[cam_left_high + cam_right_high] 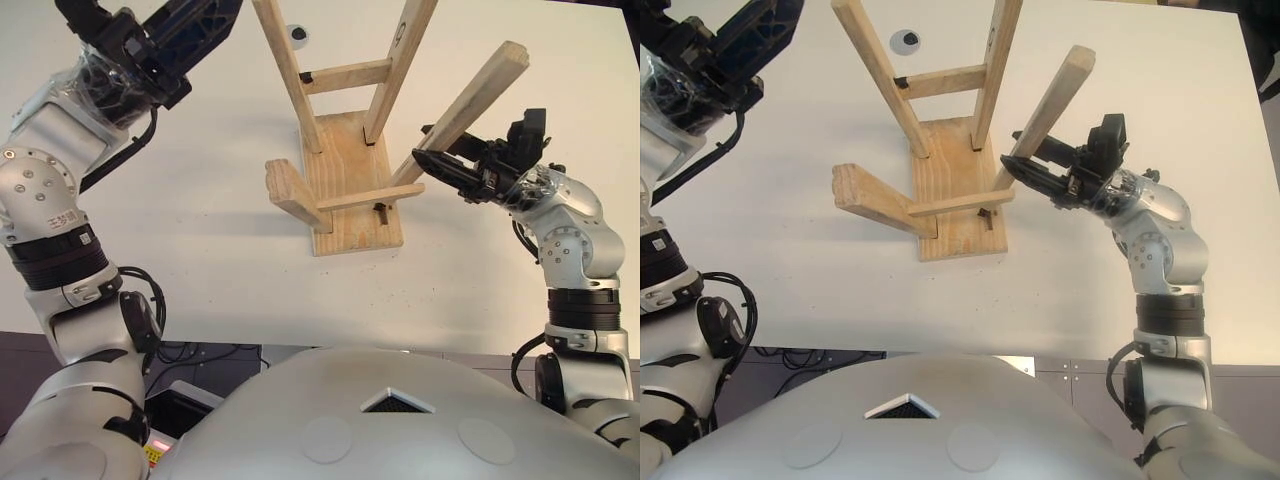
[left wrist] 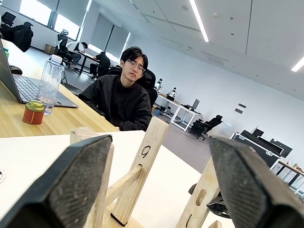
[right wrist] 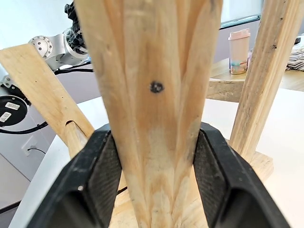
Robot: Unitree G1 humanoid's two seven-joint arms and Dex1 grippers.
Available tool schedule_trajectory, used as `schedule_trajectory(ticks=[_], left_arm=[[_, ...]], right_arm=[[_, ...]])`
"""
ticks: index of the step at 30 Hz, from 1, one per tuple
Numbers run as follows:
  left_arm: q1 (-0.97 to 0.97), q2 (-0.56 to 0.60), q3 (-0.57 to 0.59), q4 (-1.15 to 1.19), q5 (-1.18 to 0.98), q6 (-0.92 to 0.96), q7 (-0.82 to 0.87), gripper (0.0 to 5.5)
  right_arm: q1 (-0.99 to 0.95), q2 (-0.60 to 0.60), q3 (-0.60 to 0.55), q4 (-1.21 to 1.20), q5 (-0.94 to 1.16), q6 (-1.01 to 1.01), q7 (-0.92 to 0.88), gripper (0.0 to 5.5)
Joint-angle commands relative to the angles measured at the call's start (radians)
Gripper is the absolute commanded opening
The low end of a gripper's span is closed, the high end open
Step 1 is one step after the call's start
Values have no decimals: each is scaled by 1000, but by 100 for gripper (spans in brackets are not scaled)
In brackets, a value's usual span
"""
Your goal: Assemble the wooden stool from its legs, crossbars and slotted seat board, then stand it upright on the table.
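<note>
The white table [image 1: 200,230] carries the slotted seat board [image 1: 352,215], which lies flat in the middle. Four legs [image 1: 285,70] stand up from it, with crossbars [image 1: 345,76] between them. The right gripper [image 1: 425,162] is closed tightly around the near right leg [image 1: 480,90], which leans to the right. The left gripper [image 2: 160,140] hangs at the far left above the table, its fingers wide apart and holding nothing

Handwritten no. "9" on upright stool leg [image 2: 141,172]; nothing else legible.
</note>
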Motion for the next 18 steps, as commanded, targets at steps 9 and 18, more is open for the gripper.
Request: schedule_trajectory(ticks=[9,18], left_arm=[[9,-10,2,-16,19,-17,12,369],[0,-18,-14,-9,22,-12,2,369]], right_arm=[[106,-270,112,110,-187,-84,230,202],[-15,-354,177,251,-240,-224,395,202]])
